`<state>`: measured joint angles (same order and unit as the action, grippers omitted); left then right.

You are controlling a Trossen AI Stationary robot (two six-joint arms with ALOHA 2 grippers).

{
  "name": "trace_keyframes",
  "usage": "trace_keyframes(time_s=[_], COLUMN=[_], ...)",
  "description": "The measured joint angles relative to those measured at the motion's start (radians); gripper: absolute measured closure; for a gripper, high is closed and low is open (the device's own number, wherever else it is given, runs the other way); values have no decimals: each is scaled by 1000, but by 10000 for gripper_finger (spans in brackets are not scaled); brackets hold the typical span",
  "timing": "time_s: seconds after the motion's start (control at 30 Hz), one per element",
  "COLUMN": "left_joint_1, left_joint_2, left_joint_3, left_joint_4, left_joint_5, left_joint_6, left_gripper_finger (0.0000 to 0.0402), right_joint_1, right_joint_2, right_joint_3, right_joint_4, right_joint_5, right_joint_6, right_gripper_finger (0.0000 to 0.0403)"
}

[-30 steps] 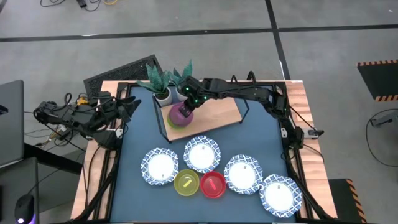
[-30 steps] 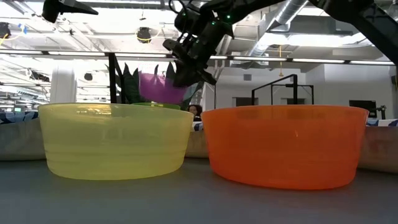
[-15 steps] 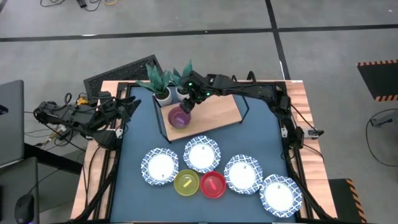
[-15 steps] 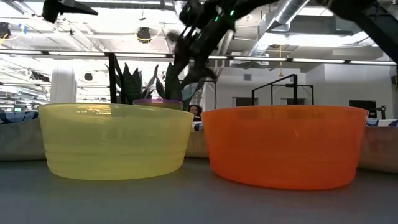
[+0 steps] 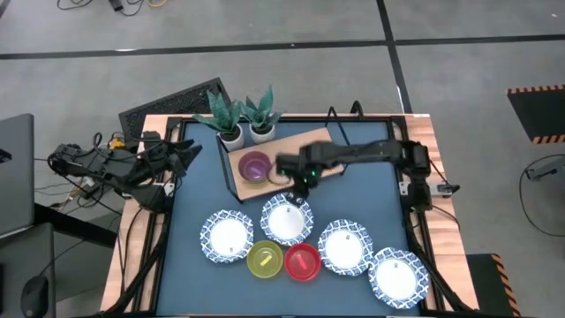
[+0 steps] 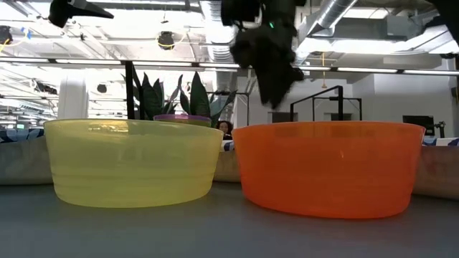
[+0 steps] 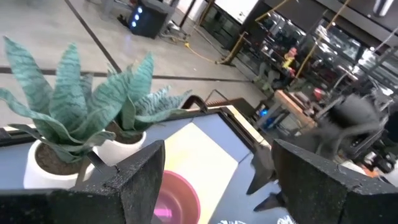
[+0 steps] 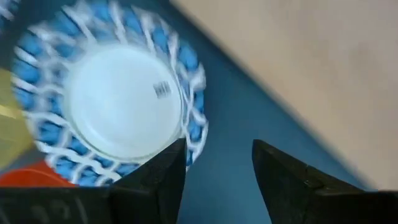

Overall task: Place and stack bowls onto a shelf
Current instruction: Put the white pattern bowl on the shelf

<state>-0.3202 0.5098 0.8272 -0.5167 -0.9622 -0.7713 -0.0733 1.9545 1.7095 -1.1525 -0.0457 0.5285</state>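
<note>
Bowls sit in two places: the purple bowl (image 5: 254,165) rests inside a green one on the left end of the wooden shelf (image 5: 305,144), just in front of two potted plants (image 5: 241,116), and the rest lie on the blue surface (image 5: 199,190) nearer the front. Going left to right in the high view, the left tool (image 5: 189,152) waits at the surface's left edge, its fingers spread and holding nothing. Then come a patterned white bowl (image 5: 226,236), the yellow bowl (image 5: 264,260), a second patterned bowl (image 5: 287,218), the red bowl (image 5: 303,262), and two more patterned bowls (image 5: 345,246) toward the right corner. The right tool (image 5: 294,170) hovers over the shelf's front edge, just behind the second patterned bowl (image 8: 118,102), fingers parted and empty.
</note>
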Motion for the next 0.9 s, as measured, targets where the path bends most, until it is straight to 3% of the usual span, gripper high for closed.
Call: trace_keyframes(time_s=[0.17, 0.4, 0.73, 0.9], left_joint_1=[0, 0, 0, 0], left_joint_2=[0, 0, 0, 0], left_joint_3=[0, 0, 0, 0], left_joint_4=[-3, -17, -59, -63], left_joint_5=[8, 8, 6, -1], left_joint_6=[-2, -28, -102, -115], left_gripper_finger=[123, 123, 123, 123], right_joint_1=[11, 21, 91, 93], right_joint_2=[-151, -244, -182, -163], right_joint_3=[-279, -572, -647, -647], right_joint_4=[316, 558, 681, 660], right_joint_5=[-27, -42, -60, -64], right_joint_6=[179, 257, 227, 234], right_gripper_finger=[194, 194, 196, 242])
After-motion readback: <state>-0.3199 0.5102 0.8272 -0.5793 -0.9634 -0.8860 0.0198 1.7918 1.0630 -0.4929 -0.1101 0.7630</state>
